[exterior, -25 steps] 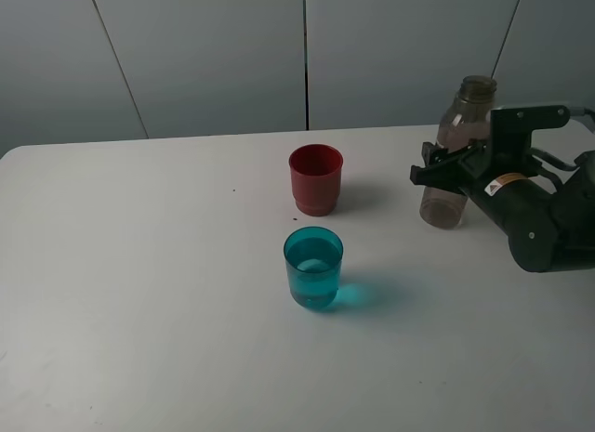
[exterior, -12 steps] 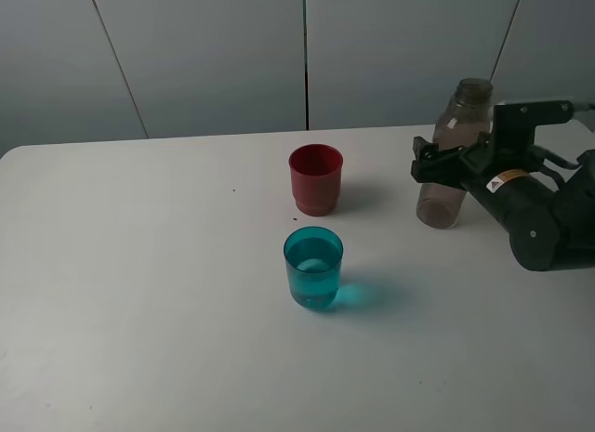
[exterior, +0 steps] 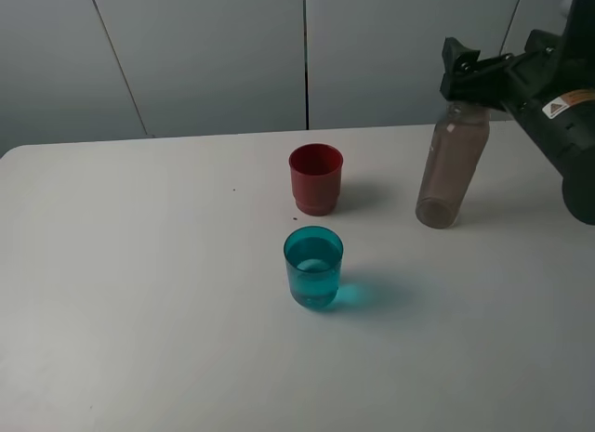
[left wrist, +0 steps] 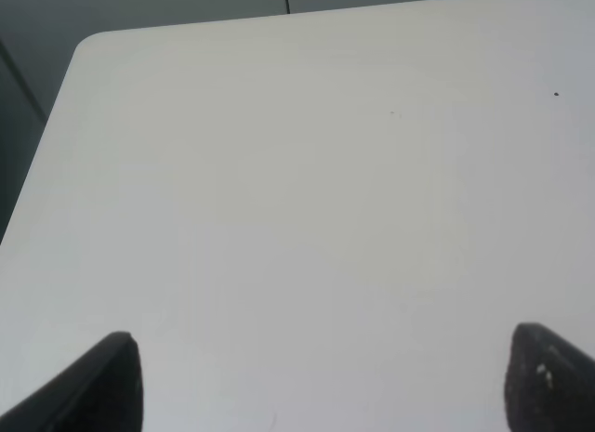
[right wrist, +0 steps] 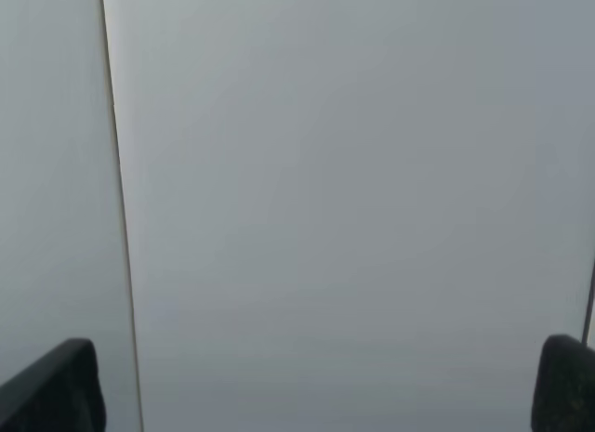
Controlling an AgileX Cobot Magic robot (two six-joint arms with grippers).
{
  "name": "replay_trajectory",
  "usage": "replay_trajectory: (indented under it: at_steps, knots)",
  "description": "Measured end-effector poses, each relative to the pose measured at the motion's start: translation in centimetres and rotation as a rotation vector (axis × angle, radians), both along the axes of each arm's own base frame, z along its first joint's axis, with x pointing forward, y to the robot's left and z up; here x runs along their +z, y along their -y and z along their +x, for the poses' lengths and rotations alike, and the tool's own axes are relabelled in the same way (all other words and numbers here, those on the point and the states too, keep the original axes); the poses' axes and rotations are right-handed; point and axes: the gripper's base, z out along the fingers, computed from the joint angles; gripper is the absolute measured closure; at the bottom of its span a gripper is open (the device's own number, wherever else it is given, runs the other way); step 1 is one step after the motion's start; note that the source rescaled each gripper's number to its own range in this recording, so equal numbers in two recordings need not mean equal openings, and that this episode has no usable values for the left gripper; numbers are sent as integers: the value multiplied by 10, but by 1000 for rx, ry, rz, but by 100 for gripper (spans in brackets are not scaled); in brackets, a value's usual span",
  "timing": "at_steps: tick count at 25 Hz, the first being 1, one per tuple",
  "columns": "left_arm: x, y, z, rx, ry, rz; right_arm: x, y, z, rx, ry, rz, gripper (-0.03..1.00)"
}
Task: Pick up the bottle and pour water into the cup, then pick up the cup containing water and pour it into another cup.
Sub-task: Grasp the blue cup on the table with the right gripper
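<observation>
The smoky-grey bottle [exterior: 452, 164] stands upright on the white table [exterior: 139, 265] at the right, with nothing gripping its body. My right gripper [exterior: 467, 68] hovers at the height of the bottle's top and hides the neck. In the right wrist view the gripper [right wrist: 311, 395] is open, its fingertips [right wrist: 56, 386] far apart, and it faces only the grey wall. The teal cup [exterior: 313, 267] holds water at mid-table. The red cup [exterior: 315, 179] stands just behind it. My left gripper [left wrist: 321, 386] is open over bare table and does not show in the exterior view.
A grey panelled wall [exterior: 204, 51] runs behind the table. The table's far left corner [left wrist: 88, 46] shows in the left wrist view.
My right gripper has risen from around the bottle's middle to the level of its top. The bottle stays standing on the table. The cups have not moved.
</observation>
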Motion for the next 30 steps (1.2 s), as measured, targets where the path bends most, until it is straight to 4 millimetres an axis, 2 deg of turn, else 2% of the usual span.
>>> replay_trajectory:
  at_steps: [5, 8, 12, 14, 23, 27, 30]
  knots:
    - [0, 0, 0, 0, 0, 0, 43, -5, -26, 128, -19, -48, -3]
    - [0, 0, 0, 0, 0, 0, 58, -14, -47, 281, -71, -91, -3]
    - [0, 0, 0, 0, 0, 0, 68, -20, -73, 428, -117, -115, -3]
    - [0, 0, 0, 0, 0, 0, 62, -21, -83, 466, -134, -114, -3]
    - [0, 0, 0, -1, 0, 2, -5, -20, -116, 554, -285, -59, -3]
    - [0, 0, 0, -1, -1, 2, -29, -18, -118, 537, -391, -54, -3]
    - [0, 0, 0, -1, -1, 2, -44, -19, -116, 554, -450, -111, -3]
